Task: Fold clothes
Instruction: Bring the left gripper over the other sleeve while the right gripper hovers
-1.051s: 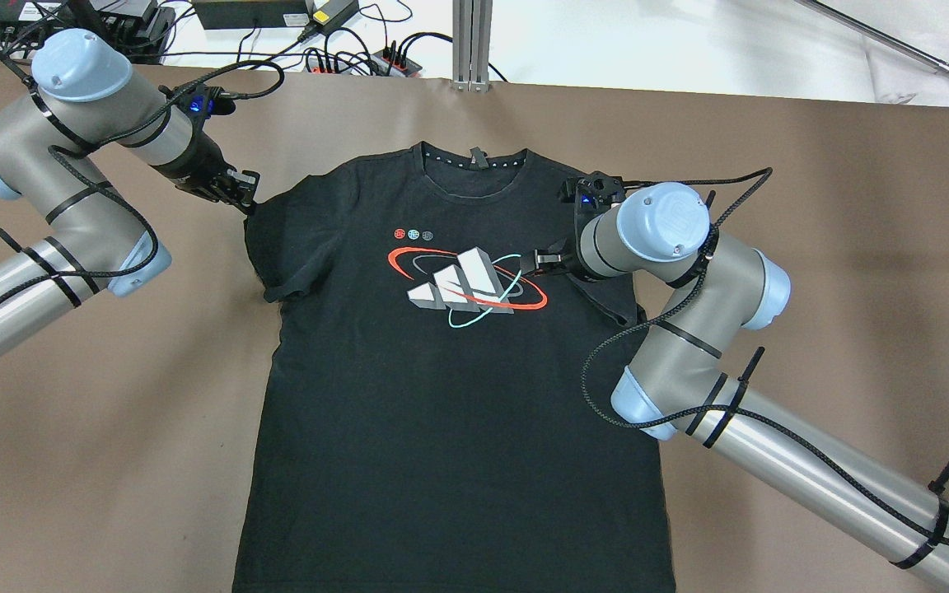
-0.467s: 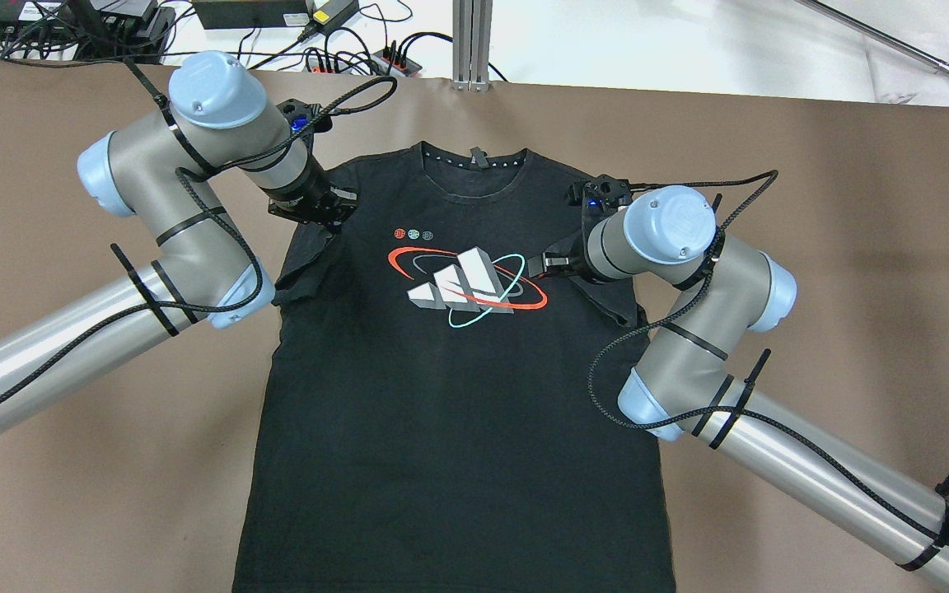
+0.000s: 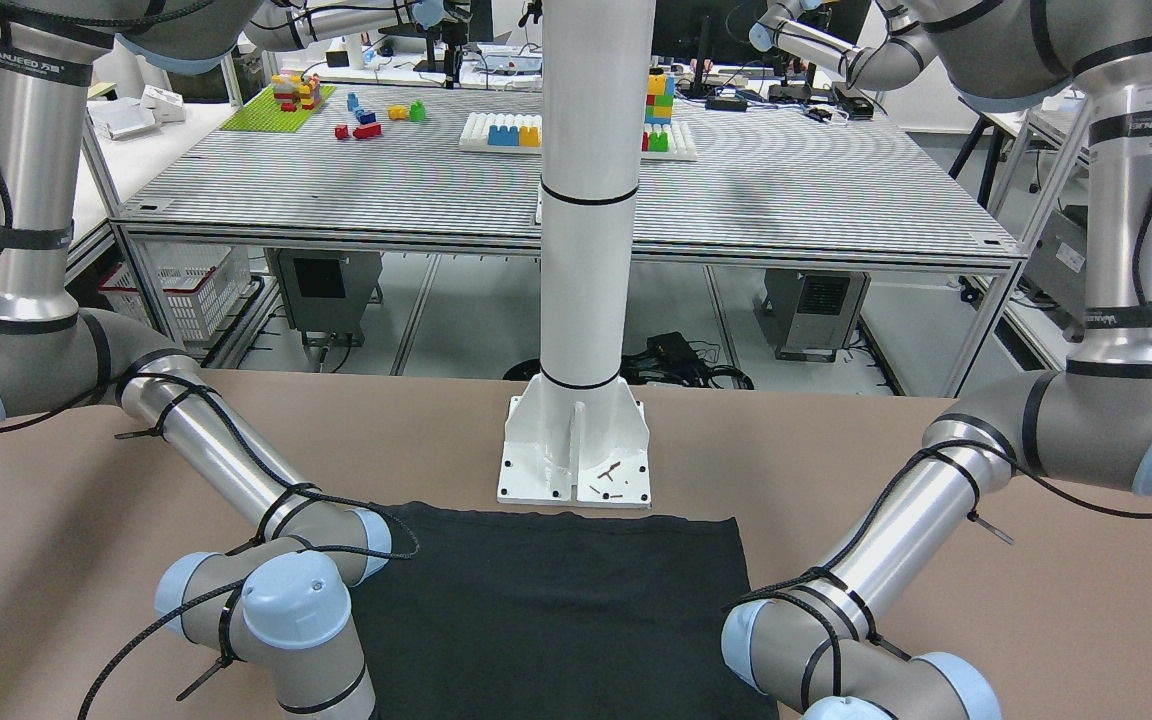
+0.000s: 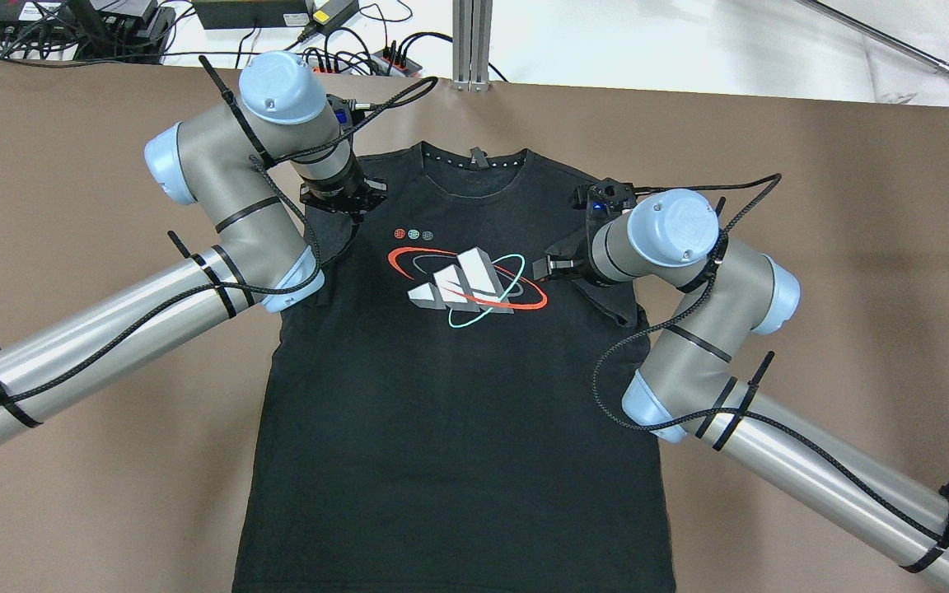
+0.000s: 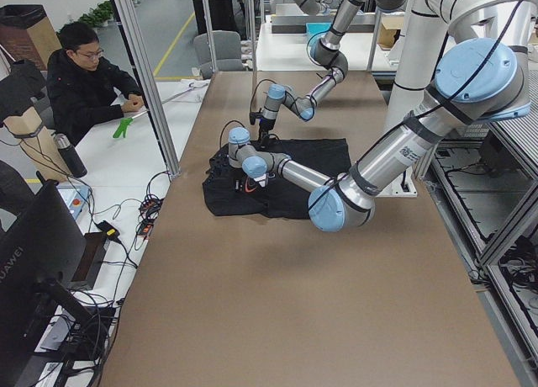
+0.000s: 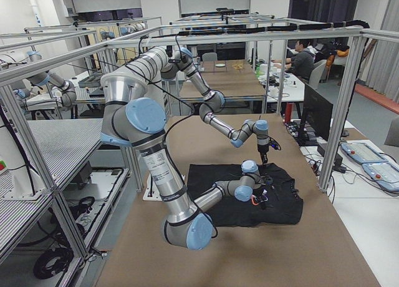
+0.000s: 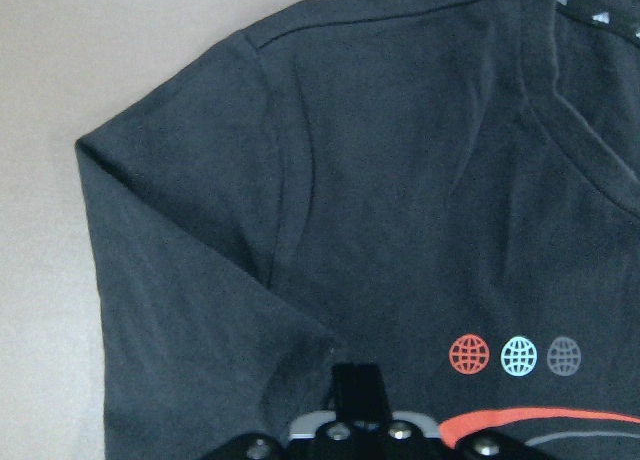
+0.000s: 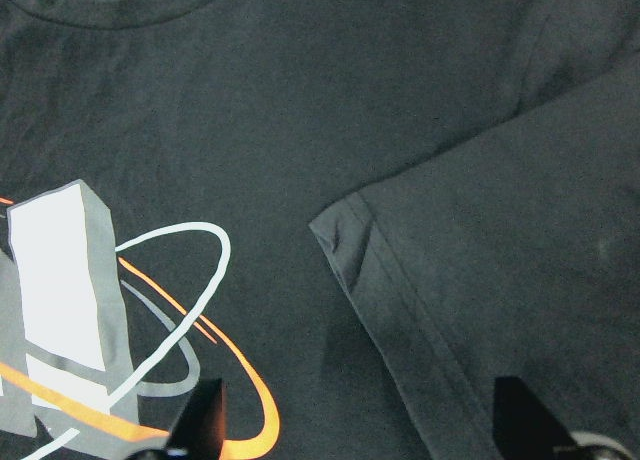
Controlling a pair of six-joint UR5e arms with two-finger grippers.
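Note:
A black T-shirt (image 4: 458, 395) with a red, white and teal logo (image 4: 466, 284) lies face up on the brown table; it also shows in the front-facing view (image 3: 556, 610). My left gripper (image 4: 357, 212) is over the shirt's left chest, shut on the left sleeve (image 7: 200, 280), which is folded inward onto the body. In the left wrist view its fingers meet at the fold's corner (image 7: 358, 380). My right gripper (image 4: 540, 268) hovers open beside the logo. The right sleeve (image 8: 500, 280) lies folded over the shirt, free between the open fingers (image 8: 205, 420).
Power strips and cables (image 4: 359, 62) line the table's far edge by an aluminium post (image 4: 470, 41). The white pedestal base (image 3: 576, 450) stands behind the shirt's hem. An operator (image 5: 84, 84) sits beyond the far side.
My left arm has swung right from the table beside the shirt, carrying the left sleeve inward over the chest. My right gripper has barely moved.

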